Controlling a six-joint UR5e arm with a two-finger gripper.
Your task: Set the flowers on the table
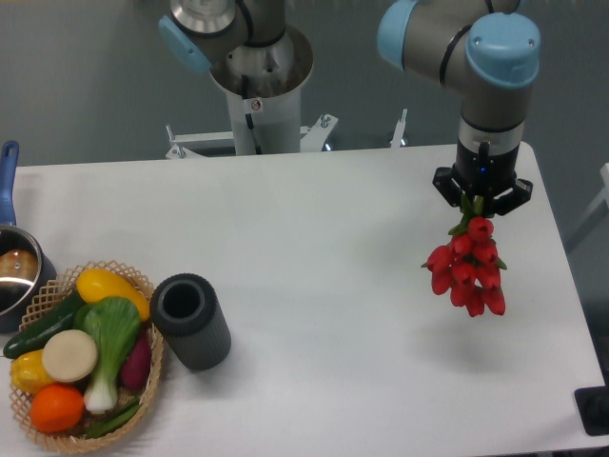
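Note:
A bunch of red tulips (469, 268) with green stems hangs head-down from my gripper (480, 202) over the right side of the white table (314, 248). The gripper is shut on the green stems at the top of the bunch. The blooms hang above the table with a faint shadow below them, so they do not touch it. The fingertips are mostly hidden by the stems and the black gripper body.
A dark grey cylindrical vase (190, 321) stands upright at the front left. A wicker basket (86, 357) of vegetables and fruit sits beside it. A pot with a blue handle (13, 262) is at the left edge. The robot base (259, 86) stands behind the table.

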